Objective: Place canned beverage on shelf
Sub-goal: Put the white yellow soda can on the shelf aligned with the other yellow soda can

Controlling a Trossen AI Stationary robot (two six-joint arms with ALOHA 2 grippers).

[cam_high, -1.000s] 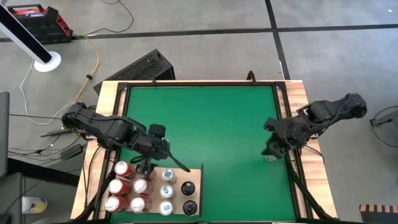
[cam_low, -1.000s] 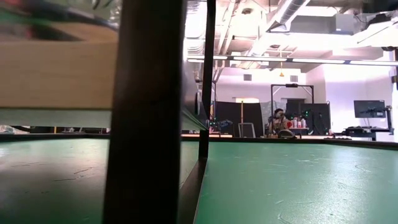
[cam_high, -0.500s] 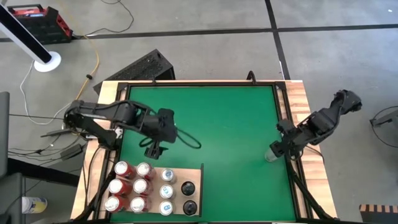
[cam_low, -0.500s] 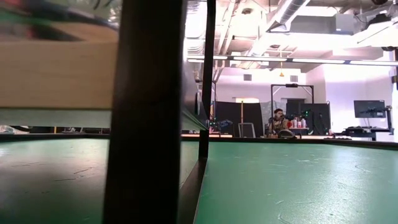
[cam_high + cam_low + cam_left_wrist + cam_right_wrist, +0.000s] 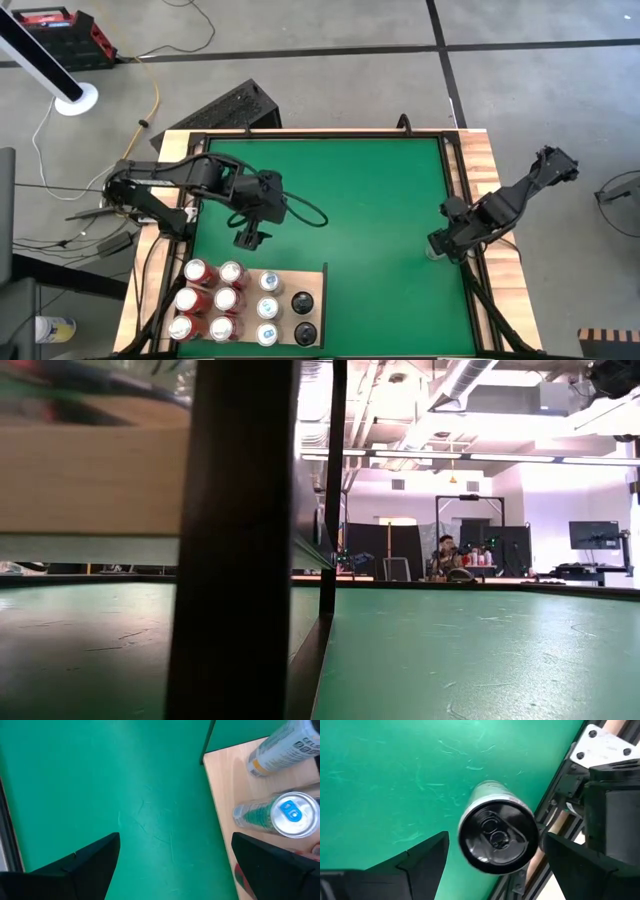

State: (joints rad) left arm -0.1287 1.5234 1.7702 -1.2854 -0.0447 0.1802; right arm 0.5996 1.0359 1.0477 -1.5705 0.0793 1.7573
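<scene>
The left claw (image 5: 248, 240) has lifted away from the shelf (image 5: 313, 285) and hangs wide open and empty above the green mat (image 5: 350, 200) — that placing looks finished. The right claw (image 5: 440, 247) has come down at the table's right edge, open around a dark-topped can (image 5: 497, 840) but not gripping it. The shelf — pale smooth wood — carries red, silver and black round cans (image 5: 222, 299).

I get even overhead light w/ soft shadows up top, low cam blown out by ceiling strip lights (image 5: 520, 457) at upper right, dark blurred post (image 5: 235, 540) up close.
</scene>
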